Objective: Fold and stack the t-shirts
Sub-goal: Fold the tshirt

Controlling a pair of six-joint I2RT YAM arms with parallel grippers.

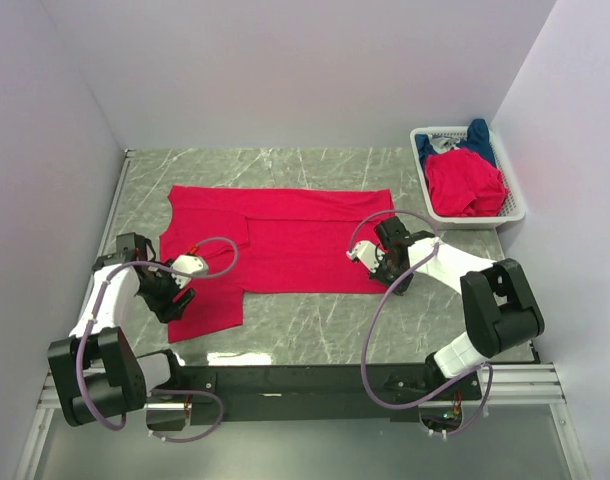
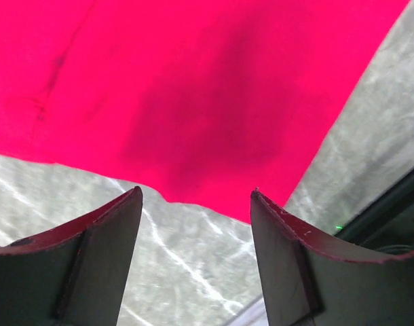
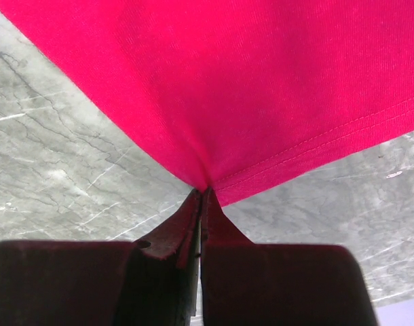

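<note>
Grey marble covers the table (image 1: 315, 320), which is closed in by plain white walls. A red t-shirt (image 1: 285, 240) lies spread flat across the middle of it, with one flap hanging down toward the near edge on the left. The left arm (image 1: 103, 300) rises from its base at the near-left corner, bends at the elbow and reaches inward to that lower-left flap. The left gripper (image 2: 193, 193) is tipped down over the cloth. Its two fingers (image 2: 105, 231) stand well apart with nothing between them, and the shirt's edge lies just beyond their tips over bare marble. Whether the tips touch the table I cannot tell. Further right, the right arm (image 1: 490, 300) climbs from its base, folds back at a bulky elbow and stretches low and leftward to the shirt's near-right corner. The right gripper (image 3: 201, 193) has its fingers pressed together on the stitched hem there, and the cloth gathers into a small peak at the pinch. At the far right corner a white mesh basket (image 1: 515, 208) sits against the wall. It holds a crumpled second red t-shirt (image 1: 465, 185) with a dark blue t-shirt (image 1: 480, 140) bunched behind it.
</note>
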